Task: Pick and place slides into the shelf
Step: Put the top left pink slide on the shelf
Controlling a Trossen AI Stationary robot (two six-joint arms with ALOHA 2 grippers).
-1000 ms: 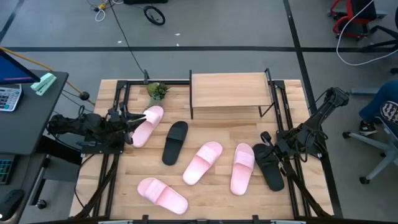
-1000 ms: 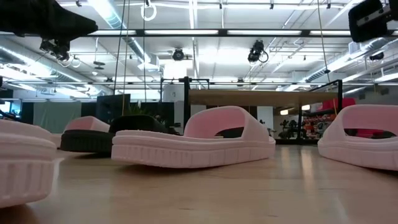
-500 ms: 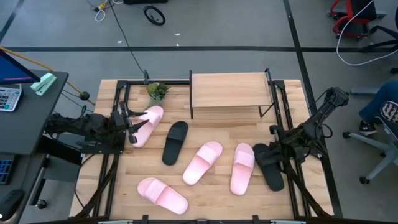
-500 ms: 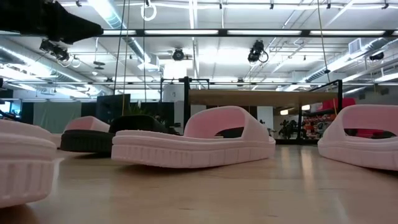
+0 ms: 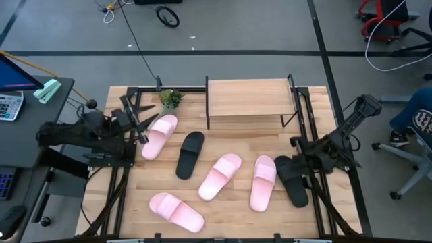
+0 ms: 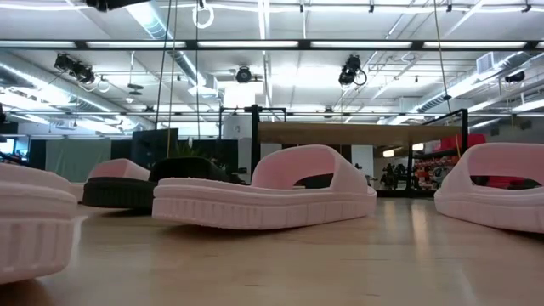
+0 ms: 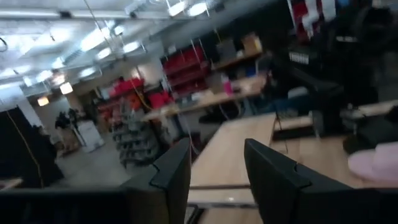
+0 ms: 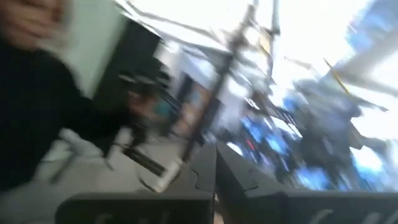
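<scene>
Six slides lie sole-down on the wooden table. In the high view, a pale pink slide (image 5: 160,135) lies far left and a black slide (image 5: 190,154) beside it. Two pink slides (image 5: 220,176) (image 5: 263,182) lie mid-table, a black slide (image 5: 291,179) at the right, and a pink slide (image 5: 176,211) near the front. The shelf (image 5: 250,98) stands at the far edge, its top board bare. My left gripper (image 5: 140,116) hovers open, just left of the far-left pink slide. My right gripper (image 5: 295,144) is raised over the right black slide's far end, fingers together (image 8: 214,171).
A small potted plant (image 5: 171,99) stands left of the shelf. Black metal rails (image 5: 128,101) frame the table's left and right sides. A desk with a calculator (image 5: 10,104) lies beyond the left edge. A seated person's leg (image 5: 412,118) shows at the far right.
My left gripper has drawn back from the far-left pink slide toward the far-left corner and risen, leaving the low view. My right gripper has risen out of the low view and shifted slightly toward the far edge. No slide has moved.
</scene>
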